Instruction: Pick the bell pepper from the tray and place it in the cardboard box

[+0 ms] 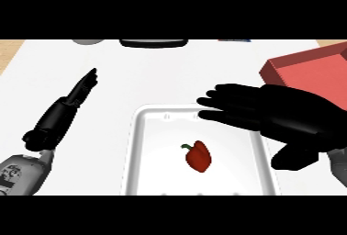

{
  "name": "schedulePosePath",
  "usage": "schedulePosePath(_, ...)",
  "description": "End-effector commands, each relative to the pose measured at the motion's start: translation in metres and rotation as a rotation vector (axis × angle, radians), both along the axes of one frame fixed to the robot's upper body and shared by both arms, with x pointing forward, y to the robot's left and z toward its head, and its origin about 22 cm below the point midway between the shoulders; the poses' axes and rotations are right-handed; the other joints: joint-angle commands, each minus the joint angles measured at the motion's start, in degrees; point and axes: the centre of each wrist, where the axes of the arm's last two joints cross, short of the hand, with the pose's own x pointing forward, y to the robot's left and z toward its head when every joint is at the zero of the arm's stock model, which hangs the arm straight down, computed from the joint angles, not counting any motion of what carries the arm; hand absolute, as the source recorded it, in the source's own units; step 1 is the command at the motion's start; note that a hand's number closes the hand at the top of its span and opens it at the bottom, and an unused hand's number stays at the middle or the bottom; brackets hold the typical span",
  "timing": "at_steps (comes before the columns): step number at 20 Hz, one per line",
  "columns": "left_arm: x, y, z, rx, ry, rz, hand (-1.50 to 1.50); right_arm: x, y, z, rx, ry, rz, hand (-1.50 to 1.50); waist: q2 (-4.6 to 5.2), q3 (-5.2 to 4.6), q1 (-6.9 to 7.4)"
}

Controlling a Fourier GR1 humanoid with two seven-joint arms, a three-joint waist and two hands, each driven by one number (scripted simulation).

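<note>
Down at 6 o'clock on your white desk (169, 69) sits the white tray (139, 151), and the red bell pepper (198, 156) is lying in the middle of it, green stem pointing toward 11 o'clock. Your right hand (284, 114) hovers over the tray's 1 o'clock corner, fingers (220, 102) spread out fairly straight and holding nothing, well clear of the pepper. The box (301, 75) at 2 o'clock looks red from here, open on top. Your left hand (76, 98) is over at 9 o'clock, fingers straight and pointing up toward 12, nothing in it either.
</note>
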Motion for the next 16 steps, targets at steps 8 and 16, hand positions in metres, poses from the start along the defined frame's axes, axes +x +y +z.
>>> schedulePosePath(8, 0.001, 0.0, -0.005, 0.002, -0.007, 0.008, 0.0, -0.059, 0.065, -0.025, -0.324, -0.09, -0.066, -1.5, 0.17, 0.06, -0.06)
schedulePosePath(16, 0.0, -0.008, 0.003, 0.004, 0.01, -0.003, 0.0, -0.085, 0.088, -0.028, -0.384, -0.029, -0.124, -1.5, 0.16, 0.09, 0.0)
